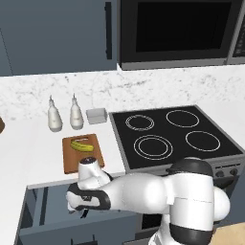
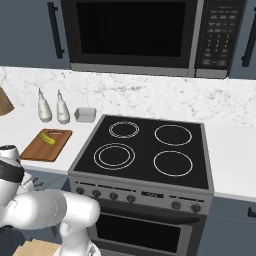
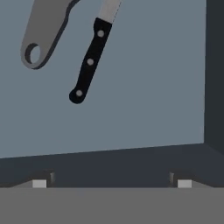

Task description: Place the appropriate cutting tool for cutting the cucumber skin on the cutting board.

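The grey metal peeler [image 3: 43, 30] lies on the floor of an open drawer, its handle end with a round hole showing at the hand view's upper left. Beside it lies a black-handled knife [image 3: 89, 61]. My gripper [image 3: 111, 183] hangs open above the drawer's near wall, its fingertips [image 3: 39, 183] wide apart and empty, some way from both tools. From the left base view my hand [image 1: 83, 210] reaches down into the drawer [image 1: 45, 206] below the counter. The reddish-brown cutting board [image 1: 76, 163] [image 2: 39, 151] lies on the counter with the yellow-green cucumber [image 1: 82, 145] [image 2: 48, 138] on it.
Two white bottles [image 1: 55, 117] and a small grey box [image 1: 96, 115] stand behind the board. The black stovetop [image 1: 172, 136] lies to the right, with a microwave [image 1: 177, 31] above it. The drawer's dark side wall [image 3: 214, 74] rises on the right of the hand view.
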Motion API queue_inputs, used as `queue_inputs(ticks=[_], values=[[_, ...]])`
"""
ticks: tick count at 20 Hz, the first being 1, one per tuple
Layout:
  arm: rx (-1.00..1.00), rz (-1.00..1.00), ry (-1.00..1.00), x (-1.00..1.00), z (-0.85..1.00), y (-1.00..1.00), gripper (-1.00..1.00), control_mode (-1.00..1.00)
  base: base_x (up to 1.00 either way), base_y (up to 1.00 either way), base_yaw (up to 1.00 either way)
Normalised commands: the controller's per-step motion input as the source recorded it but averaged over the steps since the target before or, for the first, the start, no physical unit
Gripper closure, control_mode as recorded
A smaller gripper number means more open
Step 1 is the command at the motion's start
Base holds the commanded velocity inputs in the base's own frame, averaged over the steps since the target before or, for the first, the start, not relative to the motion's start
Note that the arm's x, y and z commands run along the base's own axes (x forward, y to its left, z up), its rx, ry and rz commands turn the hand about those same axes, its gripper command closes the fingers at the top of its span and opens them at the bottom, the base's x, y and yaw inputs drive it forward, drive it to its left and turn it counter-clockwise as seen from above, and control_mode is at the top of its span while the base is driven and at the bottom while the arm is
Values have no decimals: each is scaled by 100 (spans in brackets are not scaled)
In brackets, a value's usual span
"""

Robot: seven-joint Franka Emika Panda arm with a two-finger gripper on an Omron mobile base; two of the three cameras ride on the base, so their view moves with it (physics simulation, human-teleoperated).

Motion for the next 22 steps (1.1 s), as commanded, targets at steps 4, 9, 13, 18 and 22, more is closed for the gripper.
queue_inputs(ticks=[4, 9, 13, 18, 22], values=[[0, 3, 1, -6, -24, 0, -100, -100, 0, 0, 0], [0, 4, 0, -30, -14, 7, -100, -100, 0, 0, 0], [0, 3, 1, -44, -7, 14, -100, -100, 0, 0, 0], [0, 2, 3, -42, -10, 13, -100, -100, 0, 0, 0], [0, 0, 6, -56, 0, 4, -100, -100, 0, 0, 0]])
